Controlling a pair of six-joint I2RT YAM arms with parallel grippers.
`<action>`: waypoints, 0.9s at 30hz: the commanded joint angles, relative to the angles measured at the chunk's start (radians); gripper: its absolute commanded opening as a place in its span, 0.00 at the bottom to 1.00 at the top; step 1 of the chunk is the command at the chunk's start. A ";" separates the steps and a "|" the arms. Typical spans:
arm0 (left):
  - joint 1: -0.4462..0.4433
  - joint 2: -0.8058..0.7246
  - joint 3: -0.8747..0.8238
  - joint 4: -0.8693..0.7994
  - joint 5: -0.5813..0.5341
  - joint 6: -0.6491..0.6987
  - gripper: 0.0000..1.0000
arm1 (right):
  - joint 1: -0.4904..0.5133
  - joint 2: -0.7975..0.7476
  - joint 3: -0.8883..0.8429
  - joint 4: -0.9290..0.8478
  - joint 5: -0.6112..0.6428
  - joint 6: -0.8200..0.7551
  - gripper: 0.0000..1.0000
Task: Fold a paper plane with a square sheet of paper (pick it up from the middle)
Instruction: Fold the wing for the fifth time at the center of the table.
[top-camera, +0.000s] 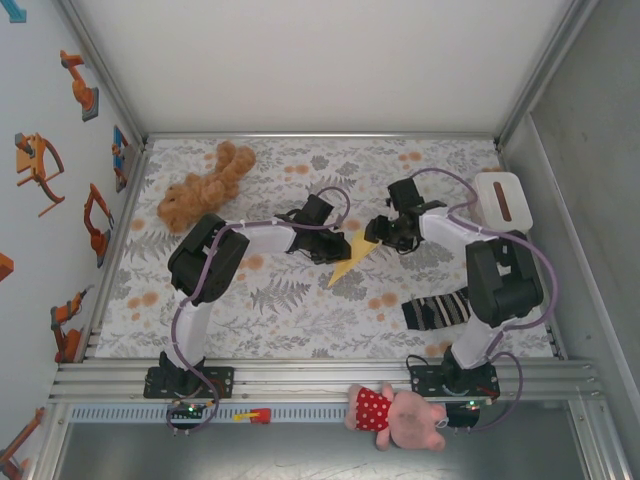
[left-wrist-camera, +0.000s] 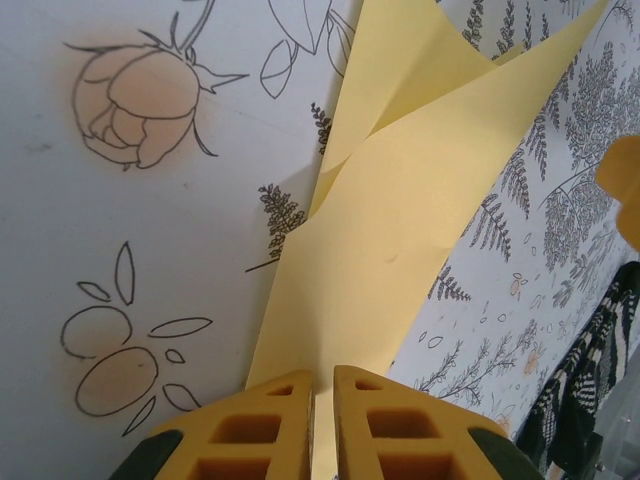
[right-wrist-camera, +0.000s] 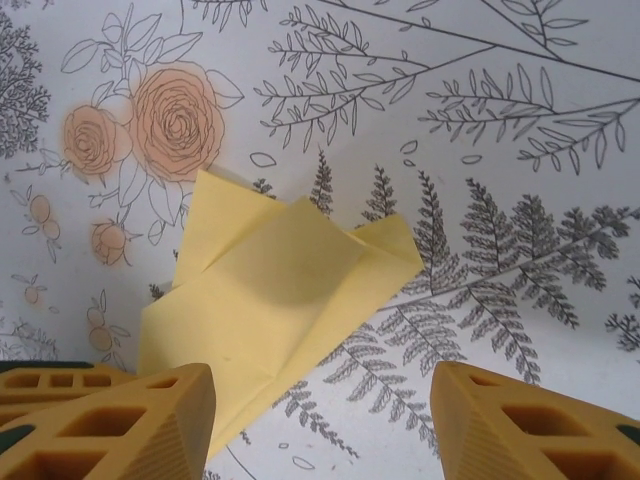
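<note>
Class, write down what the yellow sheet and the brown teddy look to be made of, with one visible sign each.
Sheet: thin matt paper, it seems; it holds sharp creases and its flaps curl up. Teddy: probably plush fabric; its outline is fuzzy and shaggy.

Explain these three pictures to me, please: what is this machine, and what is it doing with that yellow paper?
Two robot arms are bolted to a table's near edge. One picture looks down from above; the other two come from cameras on each arm's wrist. The left gripper is slightly open over a partly folded pale-yellow sheet of paper; the right gripper stands open above it. On the flower-printed tablecloth lie a brown teddy bear, a dark striped sock and a white box with a brown slot.
</note>
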 joint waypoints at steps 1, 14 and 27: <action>-0.001 -0.004 -0.018 -0.016 0.008 0.009 0.14 | 0.005 0.043 0.057 -0.046 0.019 0.015 0.55; -0.002 -0.012 -0.022 -0.018 0.010 0.008 0.16 | 0.033 0.132 0.115 -0.104 0.054 0.053 0.41; -0.002 -0.027 -0.012 0.012 0.048 0.005 0.19 | 0.036 0.183 0.131 -0.117 0.062 0.054 0.26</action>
